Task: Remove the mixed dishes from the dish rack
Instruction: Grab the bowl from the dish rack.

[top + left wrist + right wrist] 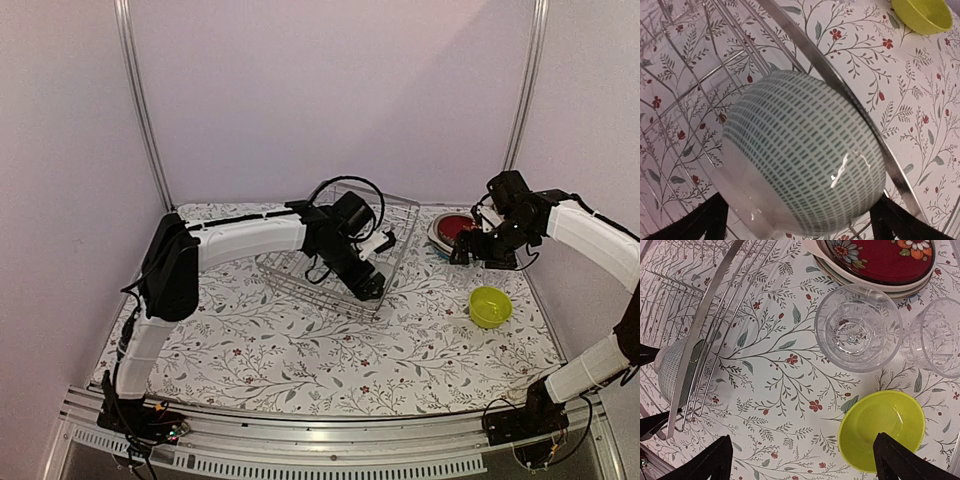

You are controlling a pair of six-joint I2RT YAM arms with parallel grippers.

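The left arm (240,240) rises from its base, then reaches level and rightward, with the wrist pitched down into the rectangular silver wire dish rack (290,275) at mid-worktop. The left gripper (800,200) has its jaws spread wide, one finger on each side of the pale round bowl with a green dash pattern (805,150). The bowl lies tilted inside the rack against the rim bar. Contact between pads and bowl cannot be confirmed.

Right of the rack, on the floral-print worktop (300,350), stand a plate stack topped by a dark red floral plate (880,257), two clear glasses (857,327) (935,337) just beside it, and a yellow-green round bowl (882,430) nearer the bases.

The right gripper (802,437) hovers there, jaws wide apart and holding nothing. The right arm (600,235) arches up and leftward, wrist down.
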